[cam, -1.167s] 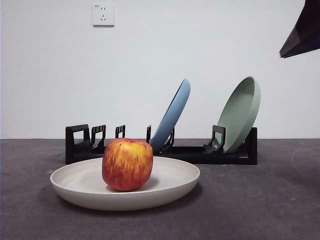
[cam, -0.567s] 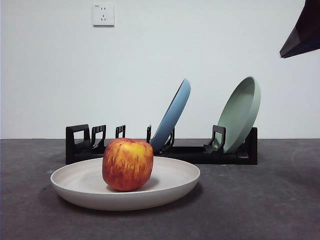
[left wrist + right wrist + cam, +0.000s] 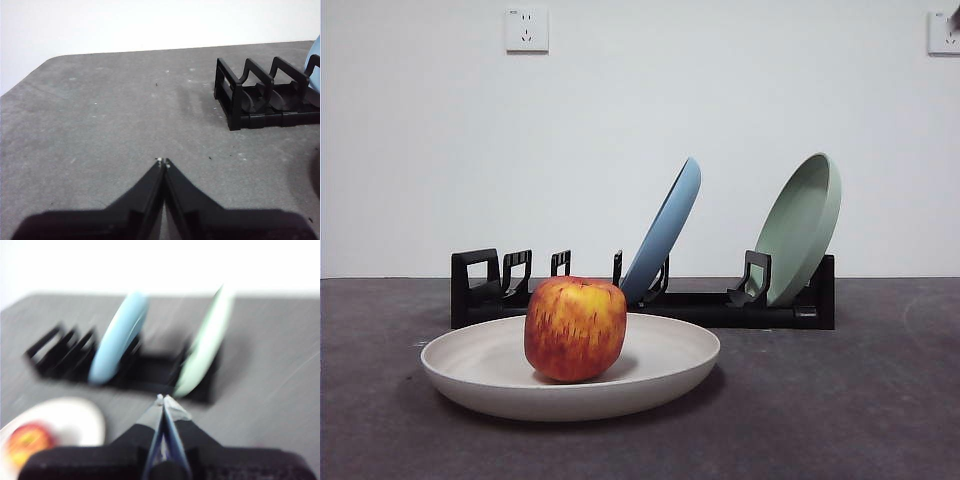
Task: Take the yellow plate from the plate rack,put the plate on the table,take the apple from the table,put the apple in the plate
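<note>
a blue plate (image 3: 666, 228) stands tilted on edge in the middle slots, leaning toward the right. a pale green plate (image 3: 801, 228) stands tilted the same way at the right end, well apart from the blue one. on the white wall (image 3: 620, 140) behind, a white socket (image 3: 526, 29) sits high left and another socket (image 3: 943, 32) at the upper right edge.

No readable text, label, brand, number or sign appears in any view. The white wall socket (image 3: 527, 29) carries a tiny dark mark at its top edge, too small to read.
</note>
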### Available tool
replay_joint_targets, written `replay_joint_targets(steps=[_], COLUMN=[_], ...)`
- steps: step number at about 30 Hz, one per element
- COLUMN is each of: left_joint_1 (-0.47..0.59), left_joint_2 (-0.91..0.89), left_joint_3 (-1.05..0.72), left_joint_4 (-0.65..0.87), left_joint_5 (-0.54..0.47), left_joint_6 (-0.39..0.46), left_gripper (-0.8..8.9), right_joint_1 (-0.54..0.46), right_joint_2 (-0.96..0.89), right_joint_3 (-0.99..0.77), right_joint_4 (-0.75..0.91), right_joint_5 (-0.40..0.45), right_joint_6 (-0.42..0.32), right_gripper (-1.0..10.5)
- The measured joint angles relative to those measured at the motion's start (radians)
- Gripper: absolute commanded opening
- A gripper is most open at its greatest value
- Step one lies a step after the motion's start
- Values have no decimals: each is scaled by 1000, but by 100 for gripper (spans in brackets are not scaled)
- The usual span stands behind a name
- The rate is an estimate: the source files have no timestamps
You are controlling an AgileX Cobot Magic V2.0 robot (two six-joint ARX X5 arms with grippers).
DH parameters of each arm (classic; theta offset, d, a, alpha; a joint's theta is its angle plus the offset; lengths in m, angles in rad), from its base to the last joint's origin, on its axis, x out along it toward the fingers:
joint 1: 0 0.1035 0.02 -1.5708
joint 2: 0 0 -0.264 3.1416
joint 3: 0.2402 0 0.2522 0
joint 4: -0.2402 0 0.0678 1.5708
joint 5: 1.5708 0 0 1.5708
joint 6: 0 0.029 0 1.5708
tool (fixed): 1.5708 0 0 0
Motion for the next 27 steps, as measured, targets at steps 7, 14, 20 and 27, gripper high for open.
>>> replay_joint_targets(steps=[7, 14, 20, 27], left_joint_1=[0, 0, 0, 0], left_joint_2=[0, 0, 0, 0], left_joint_3=[0, 0, 0, 0], left_joint_4=[0, 0, 0, 0], left_joint_5=[0, 0, 0, 0], left_joint_6=[0, 0, 0, 0], left_gripper=[-3, -3, -3, -3], right_joint_1=[-267, -314, -314, -314], right_joint_2=[-202, -322, -382, -442], right_joint_3=[-179, -436, -542, -565], right_joint_4=[220, 313, 295, 219], right_joint_5=[0, -1, -1, -1], right_joint_6=[-82, -78, -34, 0], right_gripper=[-11, -11, -11, -11])
